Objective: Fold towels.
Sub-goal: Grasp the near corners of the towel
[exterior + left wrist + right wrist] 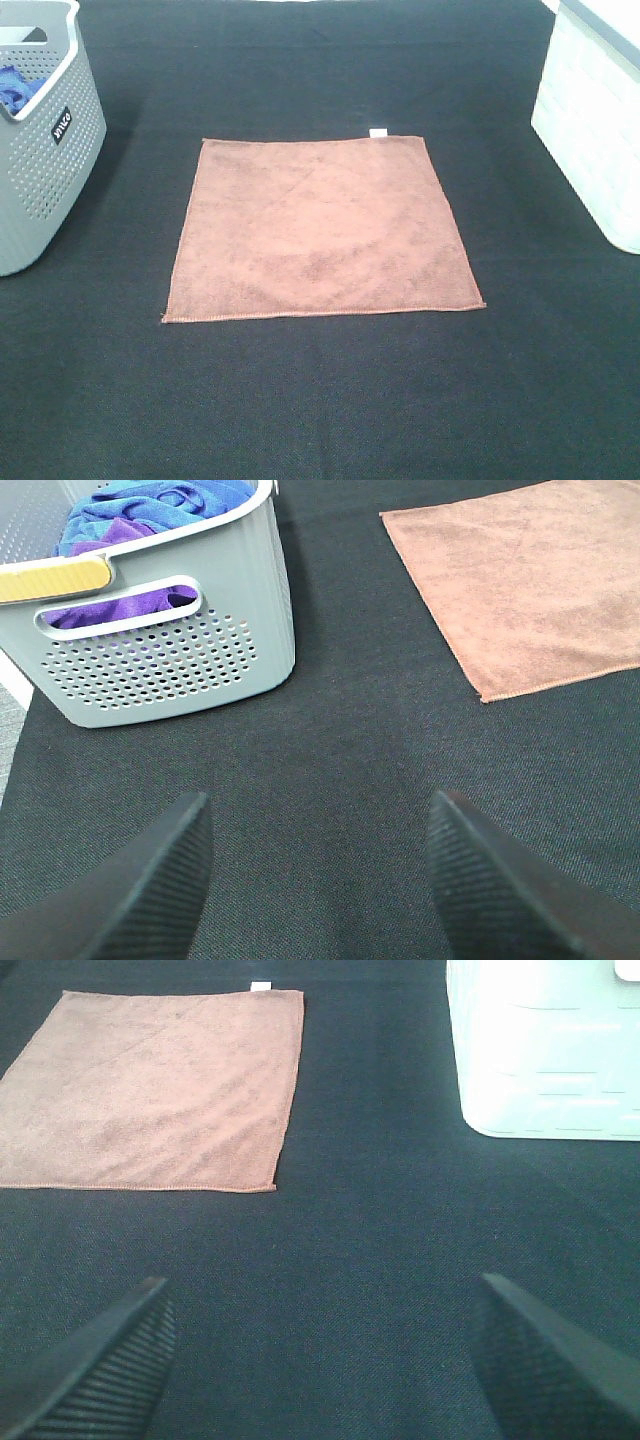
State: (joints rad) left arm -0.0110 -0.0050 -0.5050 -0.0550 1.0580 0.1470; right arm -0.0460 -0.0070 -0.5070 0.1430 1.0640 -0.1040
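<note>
A reddish-brown square towel (318,230) lies flat and unfolded in the middle of the black table, with a small white tag (378,133) on its far edge. It also shows in the left wrist view (530,580) and the right wrist view (150,1090). Neither gripper appears in the exterior high view. My left gripper (315,880) is open and empty over bare table near the grey basket, well short of the towel's near left corner. My right gripper (325,1360) is open and empty over bare table, short of the towel's near right corner.
A grey perforated basket (45,170) stands at the left edge, holding blue and purple cloths (150,510). A white bin (595,130) stands at the right edge, also in the right wrist view (545,1050). The black tabletop (320,400) surrounds the towel.
</note>
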